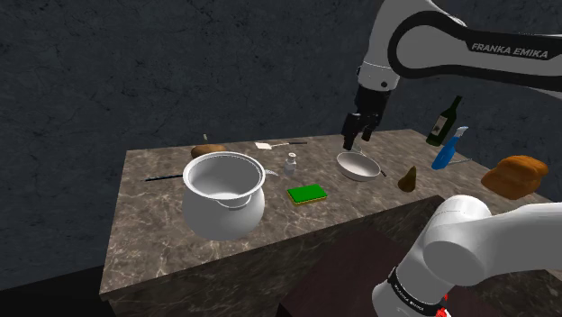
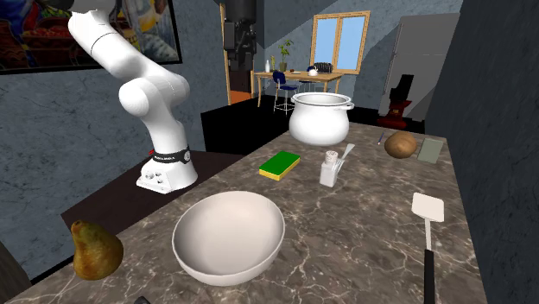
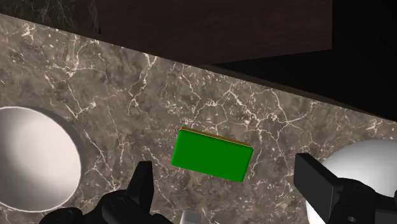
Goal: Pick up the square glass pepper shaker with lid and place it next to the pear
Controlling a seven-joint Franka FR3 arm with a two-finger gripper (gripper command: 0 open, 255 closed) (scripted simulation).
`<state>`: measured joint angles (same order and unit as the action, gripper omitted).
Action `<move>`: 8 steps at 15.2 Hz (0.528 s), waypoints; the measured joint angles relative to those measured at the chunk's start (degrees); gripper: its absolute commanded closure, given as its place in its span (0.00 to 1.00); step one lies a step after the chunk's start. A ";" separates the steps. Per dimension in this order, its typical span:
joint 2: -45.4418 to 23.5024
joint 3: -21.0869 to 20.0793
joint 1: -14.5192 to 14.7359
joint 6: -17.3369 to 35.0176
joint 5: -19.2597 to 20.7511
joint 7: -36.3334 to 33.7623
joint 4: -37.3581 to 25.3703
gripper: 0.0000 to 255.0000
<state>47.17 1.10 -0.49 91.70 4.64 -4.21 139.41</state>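
Observation:
The pepper shaker point(image 1: 291, 165) is a small clear square bottle with a pale lid, standing upright on the marble table between the white pot and the white bowl; it is also in the second exterior view point(image 2: 330, 167). The brown pear point(image 1: 408, 179) stands near the table's front edge at the shoulder view's right point(image 2: 95, 250). My gripper point(image 1: 355, 137) hangs open above the bowl's far side, to the right of the shaker and well above it. In the wrist view my gripper point(image 3: 228, 191) is open over the green sponge, with a pale corner of the shaker point(image 3: 191, 218) between its fingers.
White pot point(image 1: 223, 189), white bowl point(image 1: 358, 167) and green sponge point(image 1: 308, 192) stand around the shaker. A spatula point(image 1: 279, 144) and a brown potato point(image 1: 206, 151) lie at the back. Wine bottle point(image 1: 443, 122), blue spray bottle point(image 1: 448, 149) and bread loaf point(image 1: 514, 174) sit at the right.

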 measured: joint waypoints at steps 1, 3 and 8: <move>0.00 0.00 0.00 0.00 0.00 0.00 0.00 0.00; -1.77 0.48 -0.14 2.45 0.26 0.25 0.47 0.00; -9.71 1.95 -0.45 11.71 0.81 0.82 0.72 0.00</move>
<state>37.45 3.06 -0.94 103.41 5.45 -3.39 140.13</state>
